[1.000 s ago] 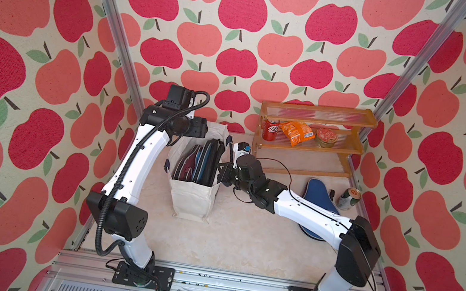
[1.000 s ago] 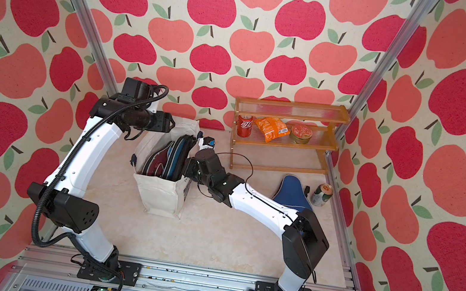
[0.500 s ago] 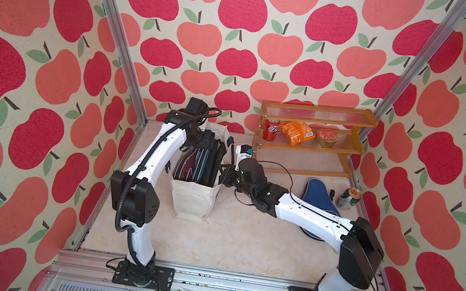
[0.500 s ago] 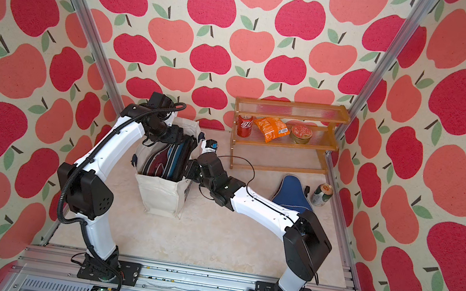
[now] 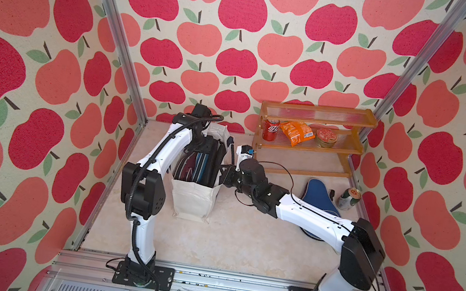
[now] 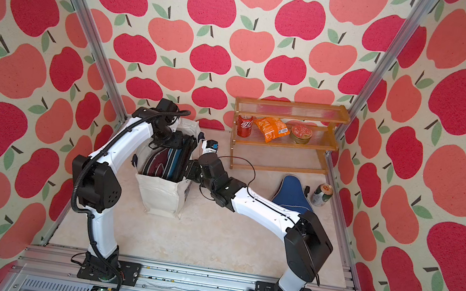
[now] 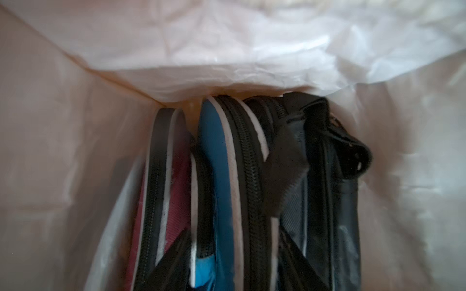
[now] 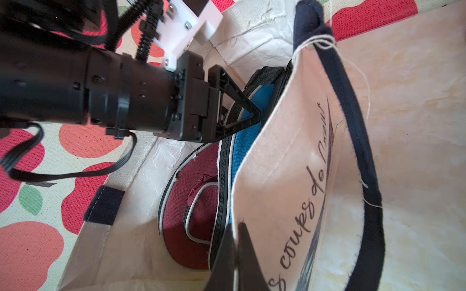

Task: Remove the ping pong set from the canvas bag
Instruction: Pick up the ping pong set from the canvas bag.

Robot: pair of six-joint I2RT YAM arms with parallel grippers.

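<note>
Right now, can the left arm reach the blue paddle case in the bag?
Probably yes: the right gripper pinches the canvas bag rim open, and the left gripper straddles the top edge of the blue paddle case.

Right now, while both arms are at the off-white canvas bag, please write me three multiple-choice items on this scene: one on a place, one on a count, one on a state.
1. Where lies the blue paddle-shaped zip case that is outside the off-white canvas bag?
A. on the front metal rail
B. on the floor beside the green drink can
C. against the left wall

2. How many things stand on the middle board of the wooden shelf rack?
A. one
B. five
C. three

3. The right gripper is:
A. shut on the bag's rim
B. open above the floor
C. shut on a drink can

Answers:
1 B: both top views show it by that can.
2 C: a red can, an orange snack bag and a round tub.
3 A: the right wrist view shows its jaws pinching the cloth edge.
</note>
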